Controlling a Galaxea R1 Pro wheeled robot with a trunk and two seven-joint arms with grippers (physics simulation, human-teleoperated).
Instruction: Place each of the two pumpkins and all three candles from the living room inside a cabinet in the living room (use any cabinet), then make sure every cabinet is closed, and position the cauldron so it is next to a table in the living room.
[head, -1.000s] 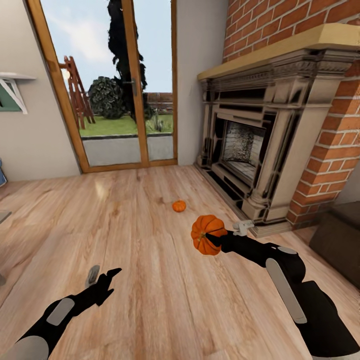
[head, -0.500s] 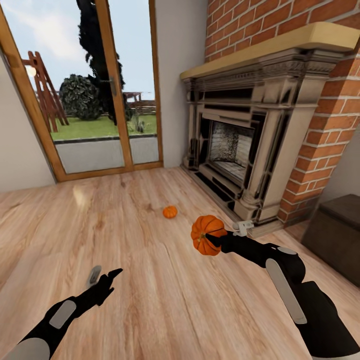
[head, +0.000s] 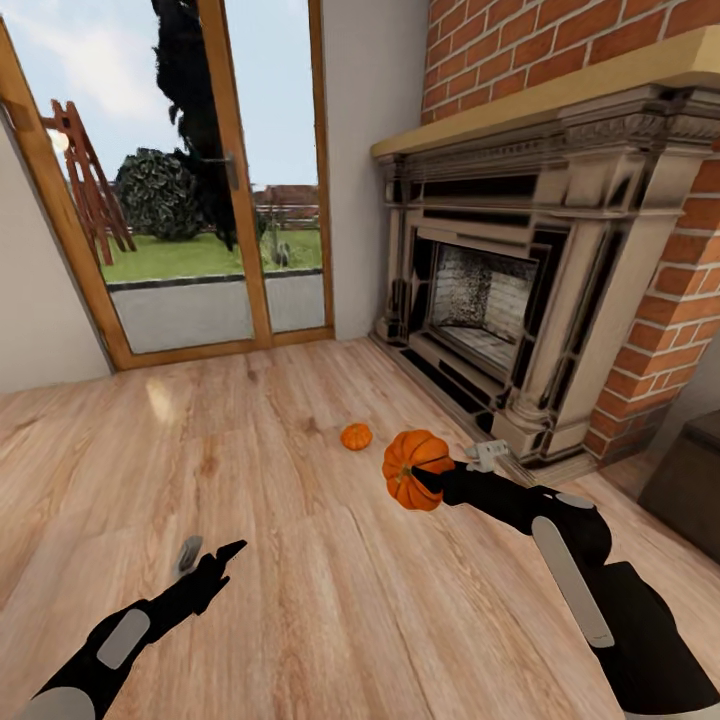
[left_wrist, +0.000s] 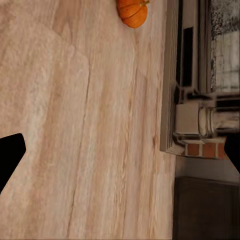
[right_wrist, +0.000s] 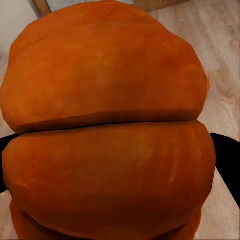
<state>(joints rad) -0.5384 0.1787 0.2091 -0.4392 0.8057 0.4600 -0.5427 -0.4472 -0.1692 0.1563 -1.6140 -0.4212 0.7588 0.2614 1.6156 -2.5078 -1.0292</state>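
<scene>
My right gripper (head: 422, 480) is shut on a ribbed orange pumpkin (head: 408, 458) and holds it above the wooden floor; up close the same pumpkin (right_wrist: 110, 125) bulges between two dark fingertips (right_wrist: 227, 162). A second, smaller-looking pumpkin (head: 356, 436) lies on the floor just beyond it, in front of the fireplace, and that pumpkin (left_wrist: 132, 11) also lies ahead of the left hand. My left gripper (head: 205, 560) hangs open and empty low over the floor, its fingers (left_wrist: 10, 155) spread wide. The dark-brown corner of a low unit (head: 690, 480), possibly the cabinet, stands at the right edge.
A large stone fireplace (head: 500, 300) with a brick chimney breast (head: 650, 340) takes up the right side. Glass patio doors in a wooden frame (head: 235, 180) close off the far wall. Bare wooden floor (head: 250, 480) stretches between them.
The whole view has swung: the fireplace and doors shifted sideways and the floor pumpkin now sits nearer the held one. Both arms keep their pose, the right still holding its pumpkin.
</scene>
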